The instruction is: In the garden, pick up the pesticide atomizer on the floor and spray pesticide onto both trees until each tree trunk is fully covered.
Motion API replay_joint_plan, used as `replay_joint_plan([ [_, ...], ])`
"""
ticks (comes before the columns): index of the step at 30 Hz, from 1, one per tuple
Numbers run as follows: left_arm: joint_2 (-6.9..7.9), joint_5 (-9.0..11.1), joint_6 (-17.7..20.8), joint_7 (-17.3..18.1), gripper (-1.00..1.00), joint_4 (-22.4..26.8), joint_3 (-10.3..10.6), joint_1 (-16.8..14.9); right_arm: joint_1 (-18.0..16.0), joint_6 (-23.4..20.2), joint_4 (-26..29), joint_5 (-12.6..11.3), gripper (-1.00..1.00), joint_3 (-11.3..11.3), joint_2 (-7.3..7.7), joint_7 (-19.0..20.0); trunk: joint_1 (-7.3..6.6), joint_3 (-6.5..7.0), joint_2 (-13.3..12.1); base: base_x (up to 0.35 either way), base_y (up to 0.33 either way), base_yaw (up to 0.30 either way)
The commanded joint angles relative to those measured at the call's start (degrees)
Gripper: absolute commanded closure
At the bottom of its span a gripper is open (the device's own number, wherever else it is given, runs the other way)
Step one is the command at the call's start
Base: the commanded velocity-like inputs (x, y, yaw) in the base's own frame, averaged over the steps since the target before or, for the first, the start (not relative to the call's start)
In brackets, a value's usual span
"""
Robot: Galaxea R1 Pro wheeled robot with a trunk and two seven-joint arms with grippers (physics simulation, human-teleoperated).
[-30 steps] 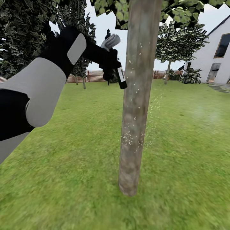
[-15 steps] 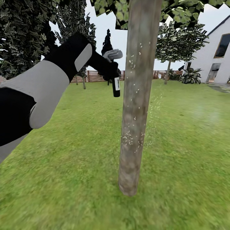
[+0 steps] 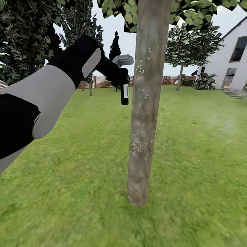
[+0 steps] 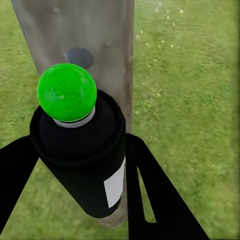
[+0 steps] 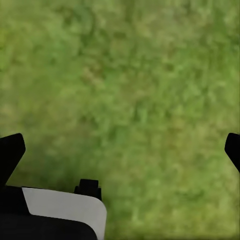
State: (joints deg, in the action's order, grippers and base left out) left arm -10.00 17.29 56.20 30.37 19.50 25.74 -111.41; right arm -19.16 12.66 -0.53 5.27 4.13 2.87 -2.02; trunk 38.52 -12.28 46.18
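Note:
My left gripper (image 3: pixel 120 79) is raised at chest height and shut on the pesticide atomizer (image 3: pixel 124 94), a small black bottle with a white label that hangs upright just left of the near tree trunk (image 3: pixel 145 103). In the left wrist view the atomizer (image 4: pixel 80 150) shows a bright green top, held between the black fingers (image 4: pixel 155 195), with the trunk (image 4: pixel 75 30) close behind it. White specks dot the trunk's middle and upper part. The second tree (image 3: pixel 190 44) stands far off at the right. My right gripper (image 5: pixel 121 150) is open above the grass floor (image 5: pixel 130 75).
A white house (image 3: pixel 233 55) stands at the far right, with a low palm-like plant (image 3: pixel 205 81) before it. A brown slat fence (image 3: pixel 103 81) closes the lawn's far side. Dark conifers (image 3: pixel 24 37) rise at the left. Open grass (image 3: pixel 68 171) surrounds the near trunk.
The atomizer has swung from a tilt close to the trunk to hanging upright a little further left. More white specks show high on the trunk.

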Motion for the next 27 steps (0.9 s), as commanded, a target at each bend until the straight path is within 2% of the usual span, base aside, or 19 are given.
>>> replay_joint_plan([
  [1,0.0,-0.07,-0.04,0.03,1.0,0.01,0.02,0.03,0.0,0.0,0.0,0.0,-1.0,0.0,0.0,0.0,0.0,0.0,0.0,-0.127,0.0,0.0],
  [10,0.0,-0.07,-0.12,0.02,1.0,0.01,0.02,0.18,0.0,0.0,0.0,0.0,-1.0,0.0,-0.03,0.0,0.0,0.0,0.0,-0.137,0.0,0.0],
  [13,0.0,-0.01,-3.86,-0.19,1.0,-3.07,0.02,1.2,0.0,0.0,0.0,0.0,-1.0,0.0,-0.03,0.0,0.0,0.0,0.0,-0.008,0.0,0.0],
  [17,0.0,-0.05,-11.72,-0.42,1.0,-12.42,-0.06,3.77,0.0,0.0,0.0,0.0,-1.0,0.0,0.0,0.0,0.0,0.0,0.0,-0.001,0.0,0.0],
  [19,0.0,-0.06,-14.78,-0.47,1.0,-15.52,-0.09,4.08,0.0,0.0,0.0,0.0,-1.0,0.0,0.01,0.0,0.0,0.0,0.0,0.0,0.0,0.0],
  [21,0.0,-0.06,-15.94,-0.48,1.0,-16.95,-0.11,4.51,0.0,0.0,0.0,0.02,-1.0,0.0,-0.03,0.0,0.0,0.0,0.0,0.0,0.0,0.0],
  [24,0.0,-0.07,-16.77,-0.42,1.0,-17.26,-0.07,7.56,0.0,0.0,0.0,0.0,-1.0,0.0,-0.05,0.0,0.0,0.0,0.0,0.0,0.0,0.0],
  [27,0.0,-0.07,-21.27,-0.39,1.0,-17.3,-0.04,11.36,0.0,0.0,0.0,0.02,-1.0,0.0,-0.05,0.0,0.0,0.0,0.0,0.0,0.0,0.0],
])
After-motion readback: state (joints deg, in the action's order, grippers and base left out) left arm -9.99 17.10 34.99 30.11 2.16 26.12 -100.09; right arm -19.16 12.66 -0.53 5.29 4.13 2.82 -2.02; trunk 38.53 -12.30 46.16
